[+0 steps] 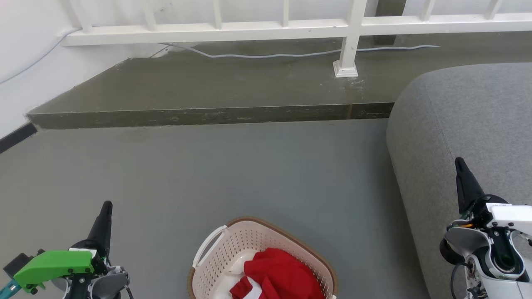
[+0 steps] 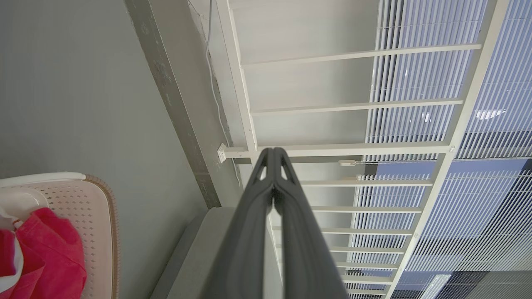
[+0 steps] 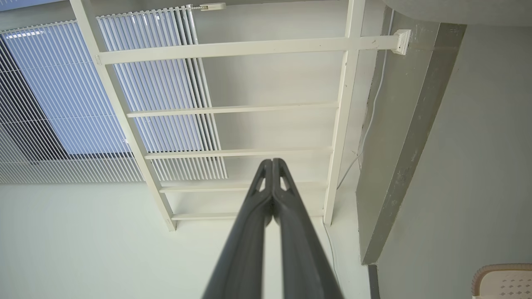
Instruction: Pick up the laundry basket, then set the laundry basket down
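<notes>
1. Bottom centre of the head view, on the grey floor [image 1: 216, 174]: the laundry basket [image 1: 226, 259], partly cut off by the lower frame edge. It rests flat on the floor, not lifted.
2. The left gripper [image 1: 106, 207] is at lower left and the right gripper [image 1: 460, 166] at lower right. Each is well apart from the basket, with its fingers pointing up the frame.
3. Judgement: the arms flank the basket because a wide basket needs a hold on both sides. The pick-up has not begun.
4. Jaws: both wrist views show each pair closed tip to tip, holding nothing. They would have to spread before taking a handle or the rim.
5. Contents: a red garment [image 1: 278, 270] is heaped toward the basket's right half, with something white under it that I cannot identify.
6. Counts: one basket, one red garment, two grippers. One white handle [image 1: 210, 245] is plainly seen on the basket's left side; the opposite side runs off the frame, so I cannot confirm a second.
7. Surroundings: one grey sofa [image 1: 465, 124] fills the right of the frame, and the right gripper sits in front of it. One white railing [image 1: 249, 29] runs along the top, and one pale cable [image 1: 291, 54] lies on the raised step [image 1: 208, 112].
8. Judgement: the sofa may crowd the right arm's reach.
</notes>
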Controlling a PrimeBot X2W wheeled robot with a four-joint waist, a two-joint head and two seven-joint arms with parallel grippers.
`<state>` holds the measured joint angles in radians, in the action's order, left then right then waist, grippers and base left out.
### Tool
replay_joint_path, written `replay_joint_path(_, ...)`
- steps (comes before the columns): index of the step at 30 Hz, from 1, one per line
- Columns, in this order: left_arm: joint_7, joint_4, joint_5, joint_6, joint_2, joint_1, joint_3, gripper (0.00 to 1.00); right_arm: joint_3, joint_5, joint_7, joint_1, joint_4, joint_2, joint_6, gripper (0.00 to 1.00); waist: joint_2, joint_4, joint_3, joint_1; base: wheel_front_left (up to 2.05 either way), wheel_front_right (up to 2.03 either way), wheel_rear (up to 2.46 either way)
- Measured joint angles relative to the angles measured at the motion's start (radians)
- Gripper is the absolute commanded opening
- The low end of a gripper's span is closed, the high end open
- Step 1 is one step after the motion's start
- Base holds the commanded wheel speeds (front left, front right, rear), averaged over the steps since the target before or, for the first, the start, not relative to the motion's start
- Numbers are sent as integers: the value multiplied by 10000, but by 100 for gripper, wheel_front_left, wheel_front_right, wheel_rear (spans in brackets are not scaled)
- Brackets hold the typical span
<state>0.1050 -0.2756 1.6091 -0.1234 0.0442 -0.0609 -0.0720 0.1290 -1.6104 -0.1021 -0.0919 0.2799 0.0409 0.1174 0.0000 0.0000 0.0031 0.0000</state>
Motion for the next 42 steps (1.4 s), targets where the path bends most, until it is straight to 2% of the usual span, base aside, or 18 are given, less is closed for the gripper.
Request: replay_joint_path(42,0,2,-2,0,-4,0,-6,0,2,0,0,0,0,-2,0,0,0,0,0,0,0,0,0)
